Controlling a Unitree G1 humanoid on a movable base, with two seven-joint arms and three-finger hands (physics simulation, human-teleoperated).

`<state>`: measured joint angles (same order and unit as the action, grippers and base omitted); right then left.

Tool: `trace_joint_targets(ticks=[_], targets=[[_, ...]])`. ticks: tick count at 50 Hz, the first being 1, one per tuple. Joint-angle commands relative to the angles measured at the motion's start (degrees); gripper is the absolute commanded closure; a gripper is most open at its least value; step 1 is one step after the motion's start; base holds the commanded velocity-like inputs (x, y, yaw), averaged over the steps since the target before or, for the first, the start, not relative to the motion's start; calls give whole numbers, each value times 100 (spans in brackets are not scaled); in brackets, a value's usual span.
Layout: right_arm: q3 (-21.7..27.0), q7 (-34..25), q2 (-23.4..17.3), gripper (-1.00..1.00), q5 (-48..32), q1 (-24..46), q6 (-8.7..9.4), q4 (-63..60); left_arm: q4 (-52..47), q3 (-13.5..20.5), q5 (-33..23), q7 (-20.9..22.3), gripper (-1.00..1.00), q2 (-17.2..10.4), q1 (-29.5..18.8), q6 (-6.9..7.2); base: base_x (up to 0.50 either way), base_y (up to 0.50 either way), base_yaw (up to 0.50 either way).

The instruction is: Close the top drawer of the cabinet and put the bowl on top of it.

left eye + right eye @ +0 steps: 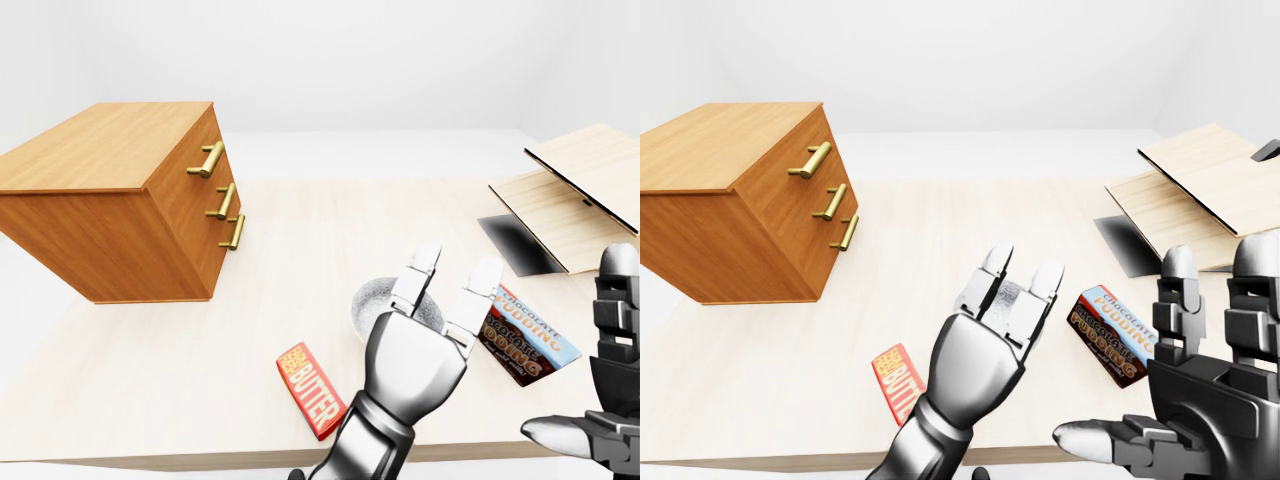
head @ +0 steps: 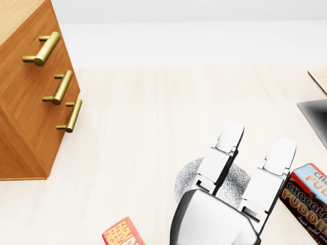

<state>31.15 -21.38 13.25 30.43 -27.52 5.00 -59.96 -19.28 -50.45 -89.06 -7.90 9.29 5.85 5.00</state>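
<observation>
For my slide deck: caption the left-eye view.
Open left hand hovers over the patterned bowl; wooden cabinet at left, butter box and pudding box alongside.

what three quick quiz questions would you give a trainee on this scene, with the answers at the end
1. True or false: the bowl already stands on top of the cabinet.
2. Multiple choice: in the left-eye view, what lies on the table just right of the bowl? A: a mug. B: a chocolate pudding box. C: a spoon.
3. Short answer: how many brass handles show on the cabinet's drawer face?

Key: 1 false, the bowl is on the table, partly hidden by the robot's hand; 2 B; 3 three.
</observation>
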Motion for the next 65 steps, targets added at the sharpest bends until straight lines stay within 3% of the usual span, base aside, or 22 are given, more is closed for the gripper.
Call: trace_joint_targets(ticks=[1, 9, 16, 24, 50, 65], targets=[[6, 59, -67, -100, 104, -45, 0, -4, 473, 219, -227, 179, -100, 268, -205, 0, 0, 0, 0], [15, 59, -68, -100, 114, -42, 0, -4, 644, 400, -164, 148, -100, 322, -260, 0, 0, 0, 0], [-41, 12, -3, -100, -16, 12, 0, -4, 597, 290, 25, 196, -100, 294, -180, 0, 0, 0, 0], [29, 25, -34, -100, 78, 14, 0, -4, 786, 427, 80, 122, -100, 298, -229, 0, 0, 0, 0], [-93, 3, 16, -100, -42, -28, 0, -4, 846, 625, -289, 399, -100, 178, -171, 0, 0, 0, 0], [-97, 16, 20, -100, -72, 22, 0, -4, 1268, 1001, -278, 400, -100, 254, -338, 0, 0, 0, 0]])
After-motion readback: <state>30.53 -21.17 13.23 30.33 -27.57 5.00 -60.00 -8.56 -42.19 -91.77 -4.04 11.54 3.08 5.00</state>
